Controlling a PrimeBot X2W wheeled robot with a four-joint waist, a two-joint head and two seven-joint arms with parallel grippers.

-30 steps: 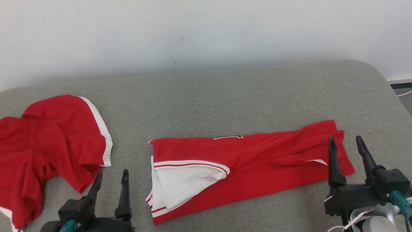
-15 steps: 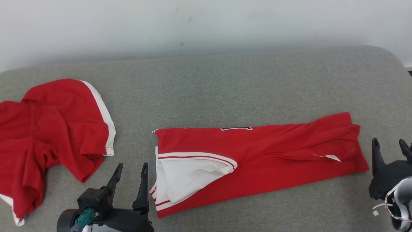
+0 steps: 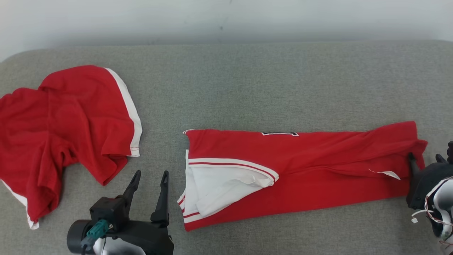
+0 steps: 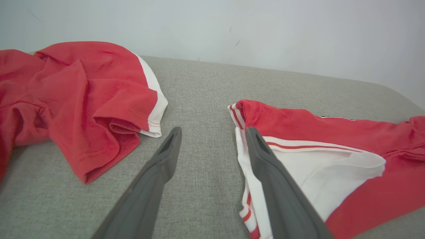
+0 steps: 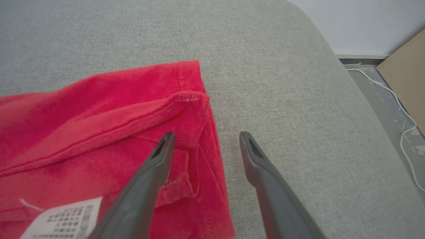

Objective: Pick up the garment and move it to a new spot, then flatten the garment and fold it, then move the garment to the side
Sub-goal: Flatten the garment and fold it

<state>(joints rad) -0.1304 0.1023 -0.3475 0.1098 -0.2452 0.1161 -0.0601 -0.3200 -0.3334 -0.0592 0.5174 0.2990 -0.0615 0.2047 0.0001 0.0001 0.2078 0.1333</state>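
Lying crumpled at far left: red shorts [image 3: 70,131] | left gripper [image 3: 150,173]: fingers spread wide, empty, just beside the white-trimmed end of the folded red jersey [image 3: 300,166] | jersey lies centre-right on grey cushion [image 3: 247,88] | right gripper [image 5: 206,136]: spread wide, empty, one finger over jersey's right hem, the other over cushion

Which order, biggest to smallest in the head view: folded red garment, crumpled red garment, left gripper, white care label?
1. folded red garment and crumpled red garment: near alike, and the crumpled one is cut by the left edge, so unranked
2. left gripper, enlarged by nearness to the camera
3. white care label
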